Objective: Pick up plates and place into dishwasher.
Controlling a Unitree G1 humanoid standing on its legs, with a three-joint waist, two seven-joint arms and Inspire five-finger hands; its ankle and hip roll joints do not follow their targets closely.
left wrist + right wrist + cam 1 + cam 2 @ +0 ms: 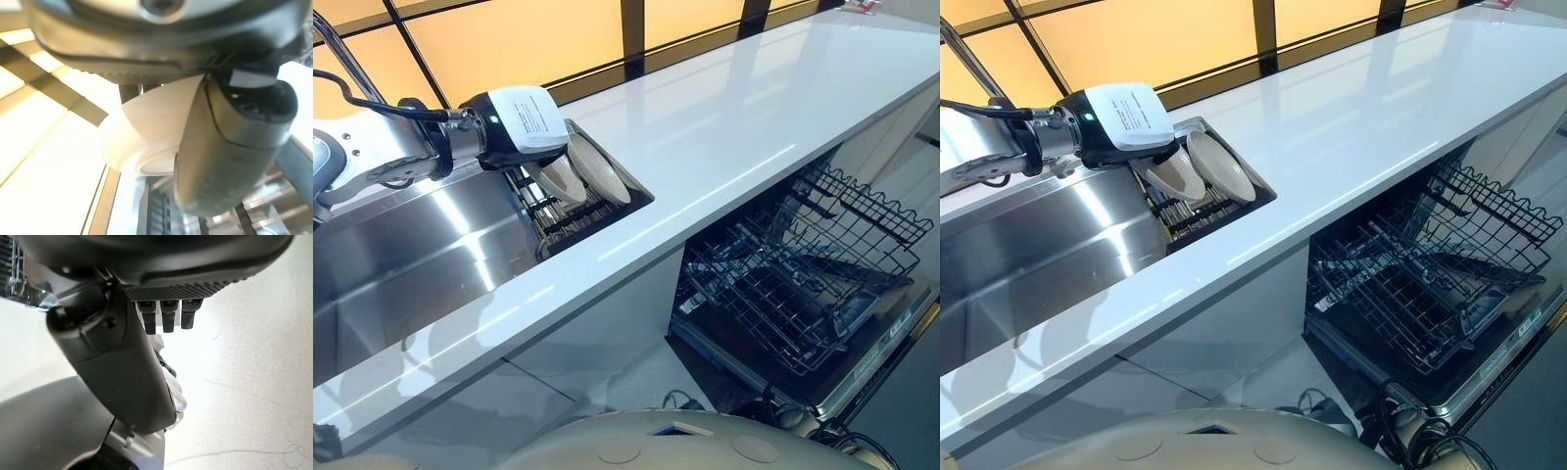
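Note:
Two white plates stand on edge in a dish rack (570, 217) at the right end of the sink. My left hand (514, 122) reaches over the rack, and its thumb (230, 147) and fingers are curled on the nearer plate (558, 179), which also appears in the left wrist view (151, 132). The second plate (600, 168) leans just to its right, untouched. The dishwasher (862, 362) stands open under the counter at the right, its black wire rack (803, 274) pulled out and bare. My right hand (127, 372) hangs over pale floor with relaxed fingers (167, 316), holding nothing.
A long white counter (724, 127) runs from the sink to the far right, above the dishwasher. The steel sink basin (401, 264) lies left of the rack, with a tap (342, 49) at the back left. Orange panels with dark frames (631, 34) line the rear.

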